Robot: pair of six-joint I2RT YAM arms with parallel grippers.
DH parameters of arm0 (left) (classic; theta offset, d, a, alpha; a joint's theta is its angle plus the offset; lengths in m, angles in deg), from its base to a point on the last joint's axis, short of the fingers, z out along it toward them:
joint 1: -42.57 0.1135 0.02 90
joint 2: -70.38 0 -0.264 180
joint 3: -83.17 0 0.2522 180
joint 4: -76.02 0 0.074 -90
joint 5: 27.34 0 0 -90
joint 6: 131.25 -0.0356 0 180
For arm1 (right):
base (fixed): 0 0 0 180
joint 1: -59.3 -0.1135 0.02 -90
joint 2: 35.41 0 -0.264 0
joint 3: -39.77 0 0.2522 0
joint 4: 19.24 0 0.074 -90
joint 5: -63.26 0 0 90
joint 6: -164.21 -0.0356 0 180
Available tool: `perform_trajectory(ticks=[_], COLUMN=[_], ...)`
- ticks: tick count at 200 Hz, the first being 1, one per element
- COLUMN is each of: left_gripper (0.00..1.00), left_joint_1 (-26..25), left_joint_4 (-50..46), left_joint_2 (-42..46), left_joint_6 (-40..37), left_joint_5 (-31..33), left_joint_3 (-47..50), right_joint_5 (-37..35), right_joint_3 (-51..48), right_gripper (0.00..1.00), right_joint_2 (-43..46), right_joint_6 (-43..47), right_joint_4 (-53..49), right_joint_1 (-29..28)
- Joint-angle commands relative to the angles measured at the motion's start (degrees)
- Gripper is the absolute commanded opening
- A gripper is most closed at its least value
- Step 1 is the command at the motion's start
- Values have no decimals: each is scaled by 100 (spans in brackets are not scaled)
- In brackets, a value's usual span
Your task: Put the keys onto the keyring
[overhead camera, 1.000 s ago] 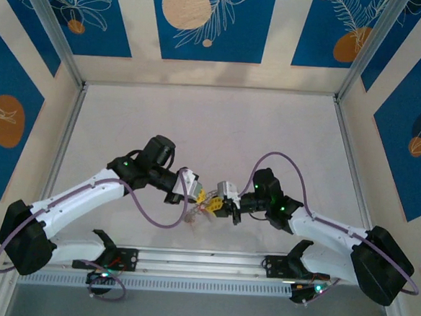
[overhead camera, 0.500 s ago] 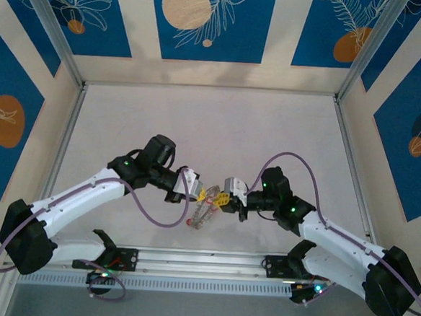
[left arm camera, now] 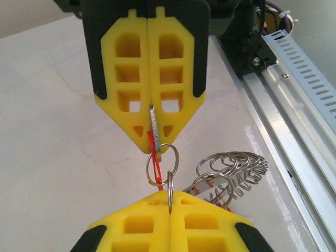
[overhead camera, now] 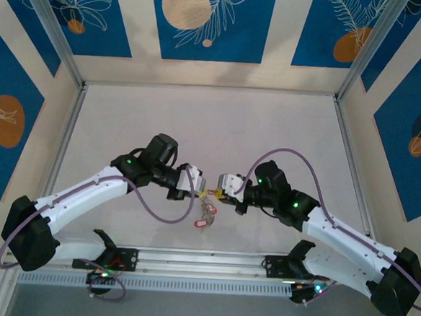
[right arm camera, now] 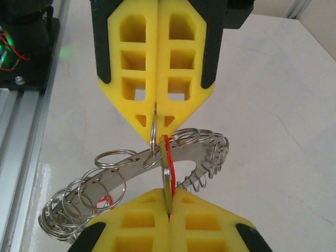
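The left gripper (left arm camera: pixel 169 195) has its jaws pressed together on a small split ring (left arm camera: pixel 169 185), seen edge-on. The right gripper (right arm camera: pixel 167 195) pinches a red-headed key (right arm camera: pixel 166 176), blade largely hidden between the pads. The keyring (right arm camera: pixel 131 176) sits just below both, its near edge hidden by the fingers; a red piece (right arm camera: pixel 103 201) among its loops is probably the second key.

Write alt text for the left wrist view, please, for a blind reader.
The left gripper, shut on a small split ring, faces the right gripper, shut on a red-headed key; the keyring is just beside them.
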Motion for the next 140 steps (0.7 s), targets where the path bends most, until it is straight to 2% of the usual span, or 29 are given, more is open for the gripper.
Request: perform_trajectory(ticks=[1,38,69,92,102,140], left_gripper=[0,0,0,0,6,21], left_joint_1=[19,16,0,-36,-37,-36], left_joint_4=[378,786,883,824,806,805], left_joint_2=[-19,96,161,52,0,-121], left_joint_6=[522,906,911,844,848,971], left_joint_5=[390,493,425,423,413,605], left_joint_3=[-21,101,166,144,127,85], right_joint_5=[-361,-604,-675,-1193,-1430,-2095], right_joint_3=[372,497,454,563,570,919], right_gripper=[0,0,0,0,0,0], right_joint_2=[66,-17,-74,-108,-108,-293], right_joint_6=[278,351,250,264,362,1052], right_joint_4=[-146,-257,-139,-89,-23,-306], right_joint_1=[-147,-315,-345,-445,-464,-447])
